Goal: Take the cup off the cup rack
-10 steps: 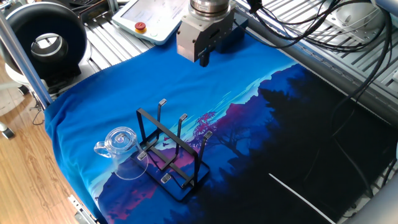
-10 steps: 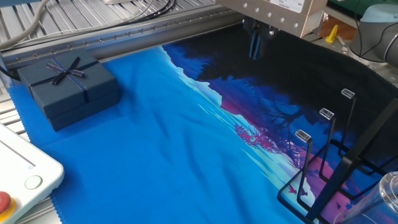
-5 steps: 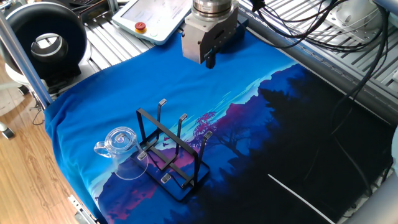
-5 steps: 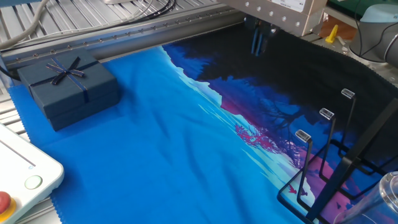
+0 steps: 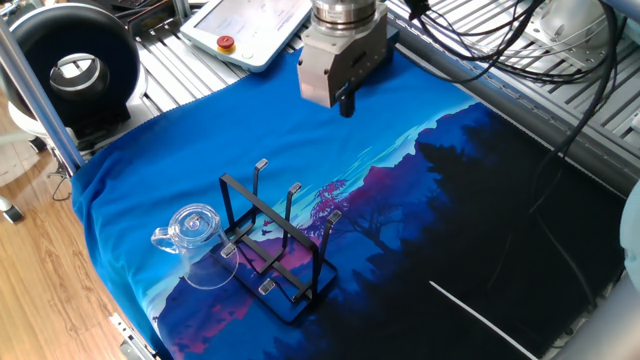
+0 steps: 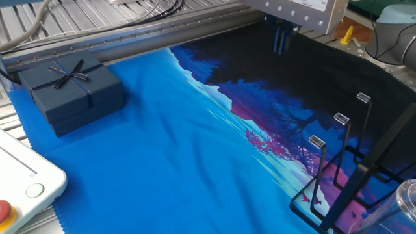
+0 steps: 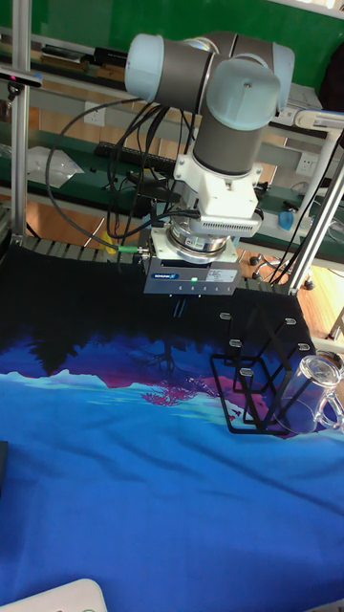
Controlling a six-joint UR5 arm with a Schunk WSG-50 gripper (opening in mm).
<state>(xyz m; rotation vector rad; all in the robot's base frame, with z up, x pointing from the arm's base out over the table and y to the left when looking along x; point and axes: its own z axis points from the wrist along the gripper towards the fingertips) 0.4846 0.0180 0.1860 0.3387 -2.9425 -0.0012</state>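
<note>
The clear cup (image 5: pixel 197 243) sits tilted at the outer side of the black cup rack (image 5: pixel 277 243), seemingly hung on one of its prongs, with the handle pointing away from the rack. Both also show in the tall fixed view, the cup (image 7: pixel 311 387) to the right of the cup rack (image 7: pixel 256 381). Only the edge of the cup (image 6: pixel 404 203) shows beside the cup rack (image 6: pixel 344 170) in the other fixed view. My gripper (image 5: pixel 345 102) hangs high over the far side of the cloth, well away from the rack. Its fingers (image 6: pixel 281 41) are close together, holding nothing.
A blue and black printed cloth (image 5: pixel 460 200) covers the table. A dark gift box (image 6: pixel 70 93) lies at the cloth's far corner. A white teach pendant (image 5: pixel 245 25) and a black round device (image 5: pixel 75 65) stand beyond the cloth's edge. Cables (image 5: pixel 500 50) trail behind the arm.
The gripper has drifted slowly sideways above the far side of the cloth, a little further along the table's back edge. Cup and rack have not moved.
</note>
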